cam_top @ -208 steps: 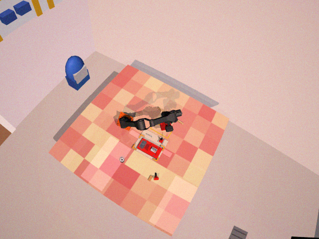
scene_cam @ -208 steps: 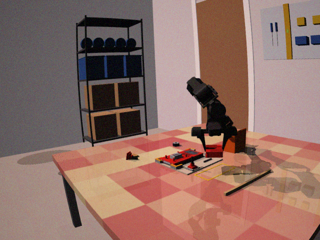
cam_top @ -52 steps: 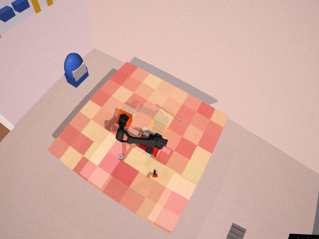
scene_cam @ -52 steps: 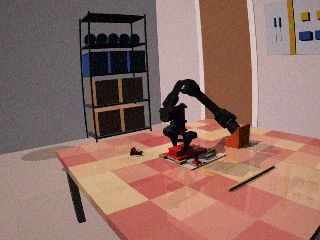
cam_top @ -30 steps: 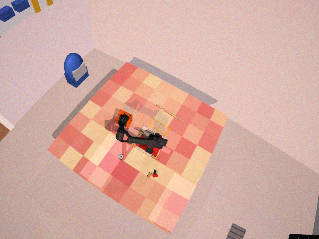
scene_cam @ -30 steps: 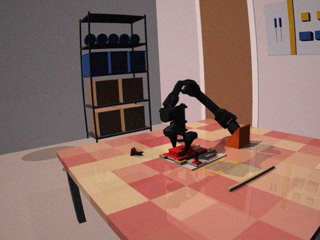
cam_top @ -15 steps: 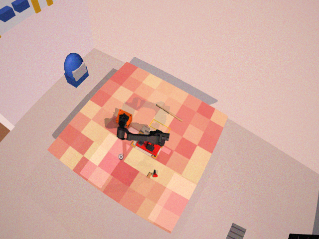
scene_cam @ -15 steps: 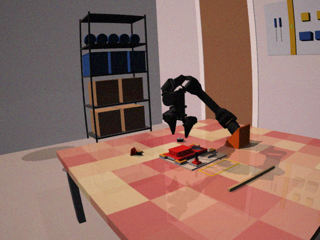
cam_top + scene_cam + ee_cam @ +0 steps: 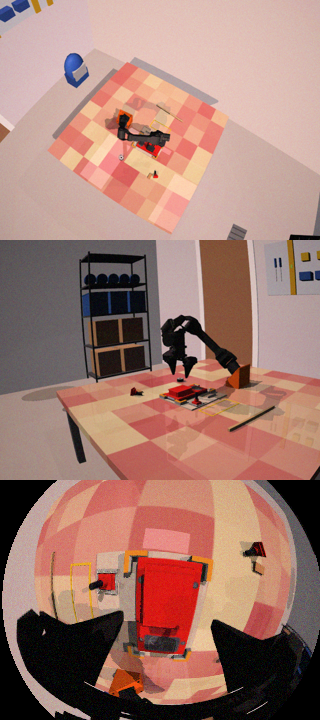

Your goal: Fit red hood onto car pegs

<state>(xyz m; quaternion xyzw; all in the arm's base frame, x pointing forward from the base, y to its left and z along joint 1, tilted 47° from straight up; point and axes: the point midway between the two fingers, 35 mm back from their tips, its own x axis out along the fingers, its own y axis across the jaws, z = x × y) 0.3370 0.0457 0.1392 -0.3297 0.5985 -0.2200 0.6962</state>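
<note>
Grey wall fills the left of the exterior view, and against it stands a black shelf rack [image 9: 81, 317] loaded with dark balls on top, blue bins below them and brown boxes on the two lower levels. Right of the rack comes a pale wall, then a broad brown panel [image 9: 224, 304], then a grey wall board [image 9: 281, 278] hung with blue and yellow shapes. From above, a blue domed bin [image 9: 74, 69] sits on the floor off one corner of the table.

A table [image 9: 134, 436] chequered in pink, red and cream takes up the foreground on dark legs. On its left part lies a small red-and-black piece [image 9: 135, 391]. Near the middle, the red hood [image 9: 180, 390] rests on the car in its orange-cornered jig [image 9: 162, 396]; whether it lies fully flat cannot be told. A small dark ring [image 9: 180, 380] lies just behind. Above the hood hangs the gripper [image 9: 179, 368], spread almost fully wide, empty, well clear of the roof. Further right are a yellow outlined rectangle [image 9: 206, 413], the arm's orange base [image 9: 242, 374] and a long thin bar [image 9: 250, 418].
</note>
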